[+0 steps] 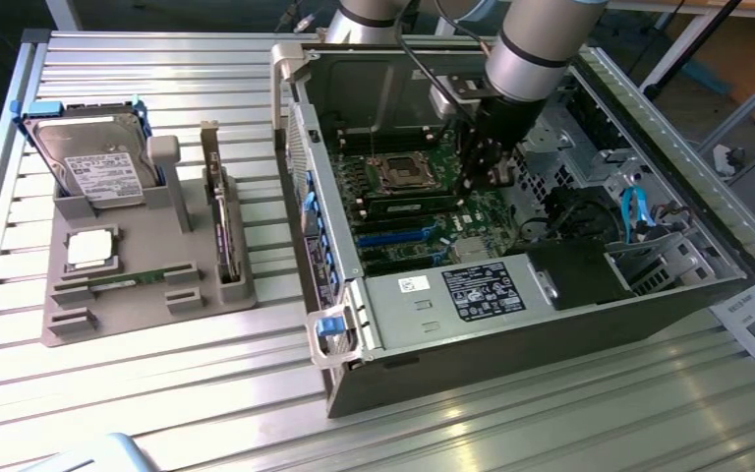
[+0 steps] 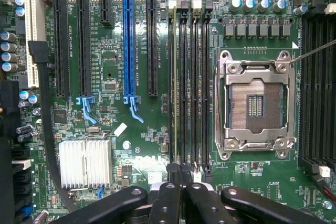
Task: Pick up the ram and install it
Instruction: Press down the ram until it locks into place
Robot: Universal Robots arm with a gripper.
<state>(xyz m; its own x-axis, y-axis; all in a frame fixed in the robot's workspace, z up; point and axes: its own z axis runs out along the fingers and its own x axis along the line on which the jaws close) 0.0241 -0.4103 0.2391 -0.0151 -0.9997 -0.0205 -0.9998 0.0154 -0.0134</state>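
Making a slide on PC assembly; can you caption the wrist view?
Shut pincer poised over the motherboard's memory slots, beside the empty processor socket.

Cut off above the computer case [image 1: 509,324]: upper arm [image 1: 535,44]. Hidden behind the arm inside the case: jaw tips and part of the green board [image 1: 404,211]. Too small to read: labels on the hard drive [image 1: 95,162] beside the case.
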